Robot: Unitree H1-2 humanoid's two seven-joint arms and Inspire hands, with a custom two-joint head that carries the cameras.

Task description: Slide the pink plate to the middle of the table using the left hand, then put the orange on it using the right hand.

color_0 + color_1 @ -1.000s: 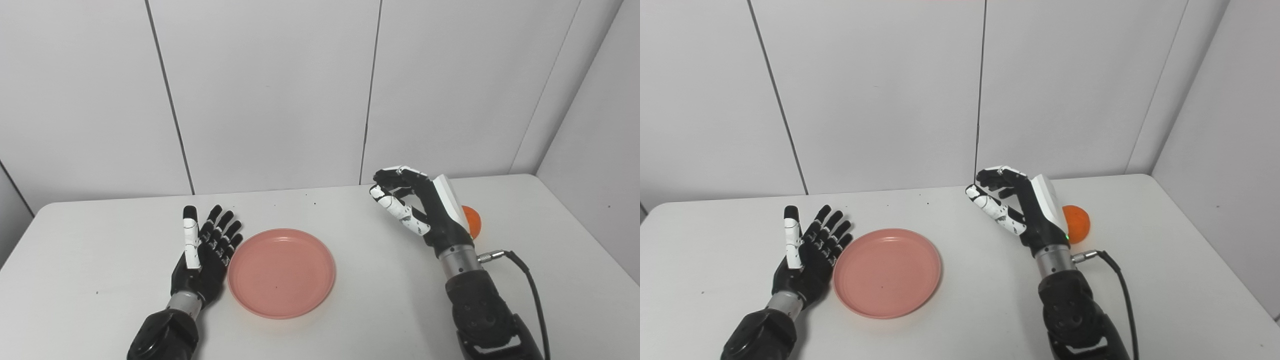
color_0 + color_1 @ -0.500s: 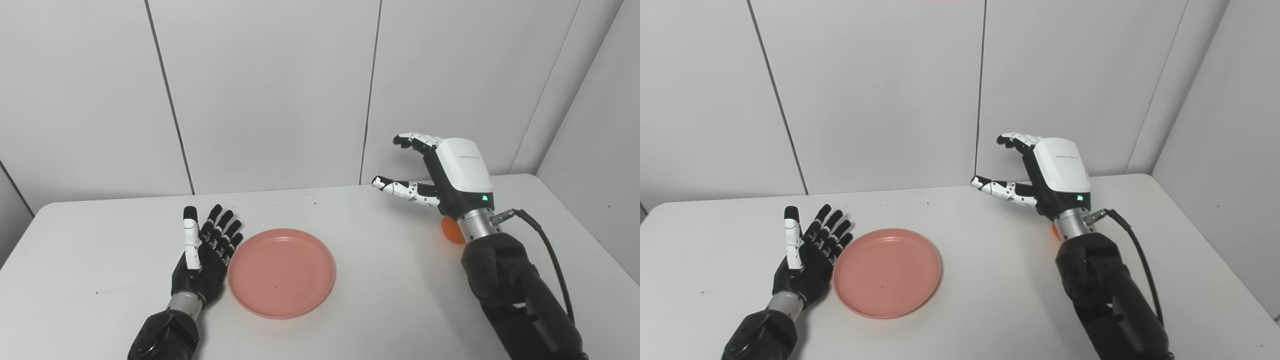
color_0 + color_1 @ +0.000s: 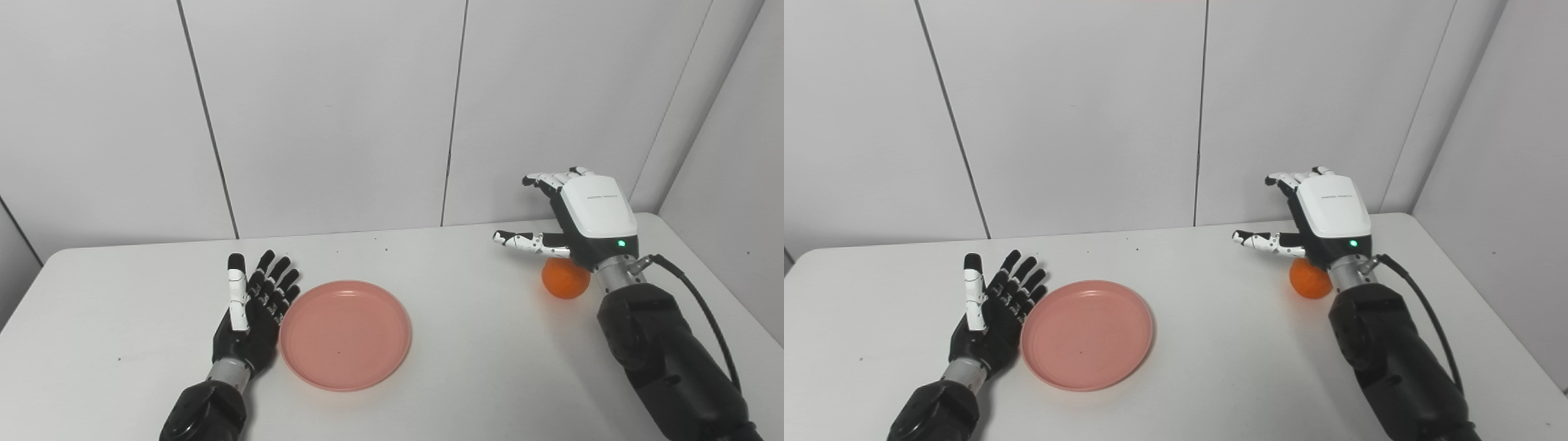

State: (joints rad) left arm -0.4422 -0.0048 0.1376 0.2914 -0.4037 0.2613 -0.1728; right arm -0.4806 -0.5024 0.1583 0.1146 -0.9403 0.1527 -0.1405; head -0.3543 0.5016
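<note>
The pink plate (image 3: 345, 334) lies flat on the white table (image 3: 478, 355), a little left of the middle. My left hand (image 3: 254, 315) rests open beside the plate's left rim, fingers spread and pointing away from me. The orange (image 3: 565, 278) sits at the table's right side. My right hand (image 3: 582, 220) hovers open above it, palm down, thumb stretched out to the left, the wrist hiding the orange's right part. It does not hold the fruit.
White wall panels stand behind the table's far edge (image 3: 392, 231), and a side wall closes in at the right. A black cable (image 3: 692, 294) runs from my right wrist along the forearm.
My right hand has risen and swung to the right, from left of the orange to above it, turning palm down with its fingers spread. The left hand and the plate have stayed put.
</note>
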